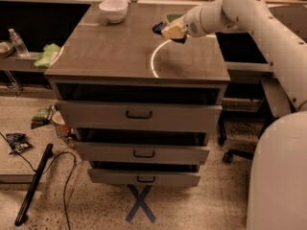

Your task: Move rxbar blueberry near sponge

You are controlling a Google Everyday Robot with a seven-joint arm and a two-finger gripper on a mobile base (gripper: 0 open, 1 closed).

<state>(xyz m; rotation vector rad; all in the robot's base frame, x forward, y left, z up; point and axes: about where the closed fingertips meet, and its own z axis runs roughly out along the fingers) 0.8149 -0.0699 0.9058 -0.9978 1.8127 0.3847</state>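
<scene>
- Drawer cabinet (pixel 120 61): the grey top is spread beneath the gripper. Three drawers are stepped down the front, below it and toward the camera.
- White arm (pixel 261 20): it is brought in from the right of the gripper, over the cabinet's far right corner.
- White bowl (pixel 113 9): it is set to the left of the gripper and a little farther back, well apart from it.
- Gripper (pixel 169 31): it is held above the far right part of the top. It is judged to be clenched on the bar.
- Sponge (pixel 171 17): only a green sliver is seen, just behind the gripper. The rest is hidden by it.
- rxbar blueberry (pixel 158 28): a dark blue end is seen jutting from the gripper's left side. It is judged to be clear of the surface.

Risks, as judged:
- The sponge is largely masked by the gripper, so the bar could be set down on it rather than beside it.
- The sponge could be knocked toward the back edge if the gripper is lowered too far back.
- The bar seems to be pinched near its middle. A slick wrapper could be tilted or slipped out before placement.
- If released from height, the flat bar could be skidded away from the sponge.
</scene>
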